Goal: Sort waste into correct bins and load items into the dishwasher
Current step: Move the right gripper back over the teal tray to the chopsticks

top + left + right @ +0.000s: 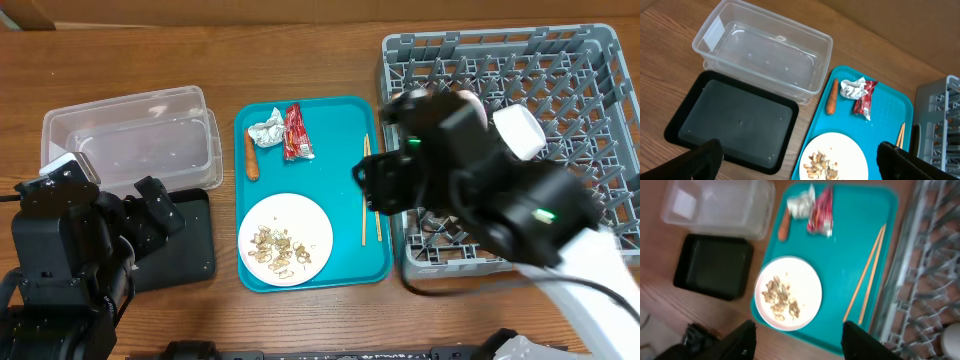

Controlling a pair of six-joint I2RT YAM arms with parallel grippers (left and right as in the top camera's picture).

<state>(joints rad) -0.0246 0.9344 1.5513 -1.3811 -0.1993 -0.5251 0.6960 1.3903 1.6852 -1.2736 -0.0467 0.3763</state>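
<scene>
From above, the teal tray lies in the middle of the table. On it the foil ball and the red wrapper lie touching each other near 12 o'clock. The carrot is at 10 o'clock, the white plate with the food scraps at 7 o'clock, and the chopsticks lie along the edge at 3 o'clock. From this tray the clear tub stands at 10 o'clock, the black tray at 8 o'clock and the grey dish rack at 3 o'clock. The left arm covers the black tray's left part, and the right arm hides much of the rack. In the left wrist view, the left gripper has its fingers spread wide with nothing between them. The black tray is under it, the tub at 12 o'clock, the carrot at 1 o'clock. In the right wrist view, the right gripper is about half open and holds nothing. It hangs over the chopsticks, with the rack at 3 o'clock.
</scene>
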